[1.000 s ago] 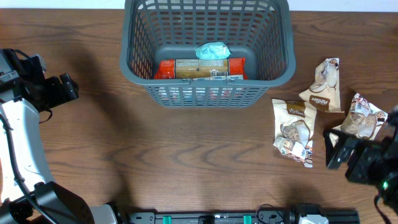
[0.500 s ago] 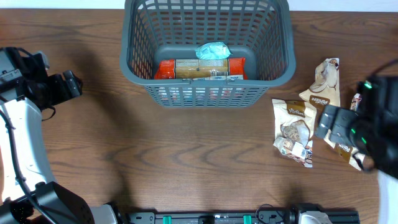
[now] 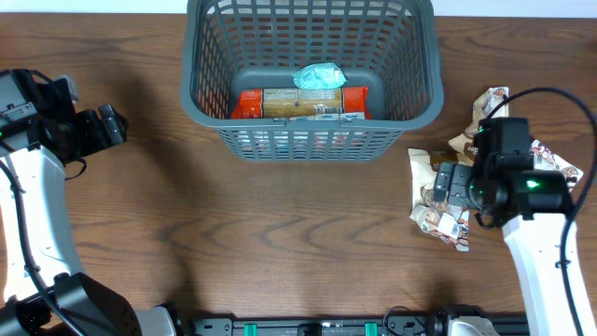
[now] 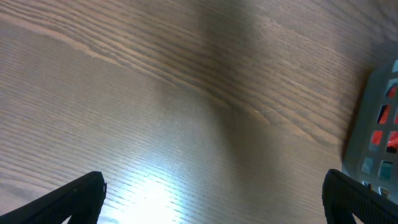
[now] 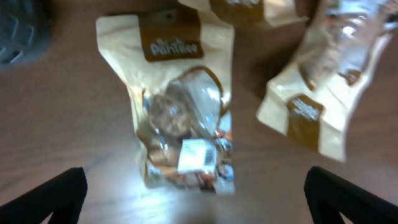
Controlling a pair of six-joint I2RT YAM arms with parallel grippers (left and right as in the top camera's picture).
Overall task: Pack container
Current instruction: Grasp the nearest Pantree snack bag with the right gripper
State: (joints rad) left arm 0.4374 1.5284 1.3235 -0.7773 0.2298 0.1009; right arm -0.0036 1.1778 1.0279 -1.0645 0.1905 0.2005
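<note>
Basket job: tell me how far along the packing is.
Done: the basket holds a long orange-ended packet and a pale blue packet. In hand: the right gripper hovers open above the nearest snack bag, gripping nothing. Left: that bag, a second bag and a third bag lie on the table, unpacked. The left gripper is open over bare table.

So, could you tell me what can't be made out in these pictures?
Overhead: the right arm covers part of the near snack packet.
Right wrist: blur makes that packet's print unreadable; the top edge cuts off a second packet.
Left wrist: only a corner of the basket shows, at the right edge.
Overhead: labels inside the basket are too small to read.
</note>
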